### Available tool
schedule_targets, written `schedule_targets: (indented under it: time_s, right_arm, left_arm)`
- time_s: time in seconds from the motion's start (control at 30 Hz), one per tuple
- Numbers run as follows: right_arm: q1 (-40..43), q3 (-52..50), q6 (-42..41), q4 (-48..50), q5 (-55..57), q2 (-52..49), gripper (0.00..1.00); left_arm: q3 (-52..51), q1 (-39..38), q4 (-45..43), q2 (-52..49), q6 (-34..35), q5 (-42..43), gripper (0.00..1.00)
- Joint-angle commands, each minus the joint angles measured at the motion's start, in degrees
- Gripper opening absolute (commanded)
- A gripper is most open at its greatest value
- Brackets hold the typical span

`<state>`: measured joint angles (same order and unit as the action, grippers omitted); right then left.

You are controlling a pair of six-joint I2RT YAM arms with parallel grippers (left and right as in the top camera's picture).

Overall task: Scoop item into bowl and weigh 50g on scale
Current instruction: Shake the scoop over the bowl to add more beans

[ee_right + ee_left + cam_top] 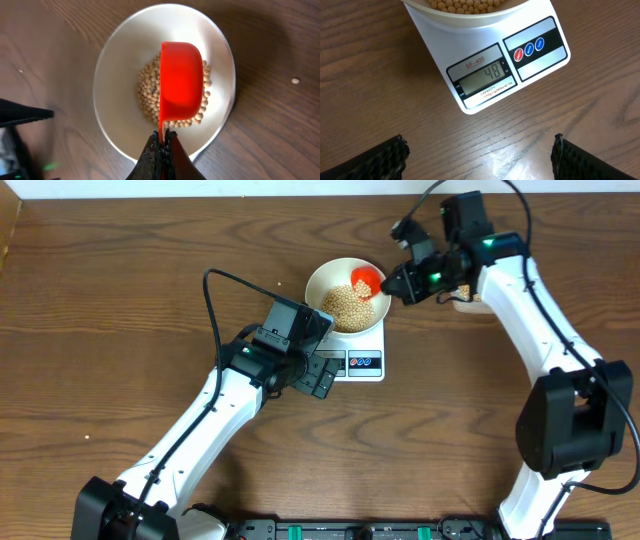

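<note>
Two pairs: left fingers (380, 160) spread by scale (485, 35) front edge; right fingers (160, 155) clamp scoop (181, 80) above bowl (120, 85).

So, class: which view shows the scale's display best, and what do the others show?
Left wrist: the display is close and reads 48. Overhead shows the scale tiny, display unreadable. Right wrist: the bowl hides it.

1. The bowl (325, 280) sits on the scale's (365, 363) rear part.
2. The beans (345, 305) lie in the bowl.
3. A scoop (366, 279) hangs above the beans, its handle pinched in the right gripper (162, 137).
4. The left gripper (479, 152) is just before the scale's display end.
</note>
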<state>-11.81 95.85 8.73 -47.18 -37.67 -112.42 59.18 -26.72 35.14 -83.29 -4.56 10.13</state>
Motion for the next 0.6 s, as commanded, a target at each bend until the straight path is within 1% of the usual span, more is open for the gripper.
schedule_targets:
  time_s: [0.0,0.13,0.17,0.57]
  right_arm:
    - [1.95,1.42,-1.46,0.02,-8.02,1.38,0.01]
    - [3.58,1.44,-1.44,0.0,-11.5,1.38,0.01]
    - [3.96,1.44,-1.44,0.0,-12.31,1.38,0.01]
    - [4.76,1.42,-1.64,0.04,-16.09,1.38,0.01]
  left_arm:
    - [-0.13,0.13,0.0,-0.63,-0.37,-0.55,0.93]
    - [-0.13,0.13,0.0,-0.63,-0.37,-0.55,0.94]
    - [-0.13,0.13,0.0,-0.63,-0.37,-0.55,0.93]
    - [-0.13,0.13,0.0,-0.63,-0.37,-0.55,0.93]
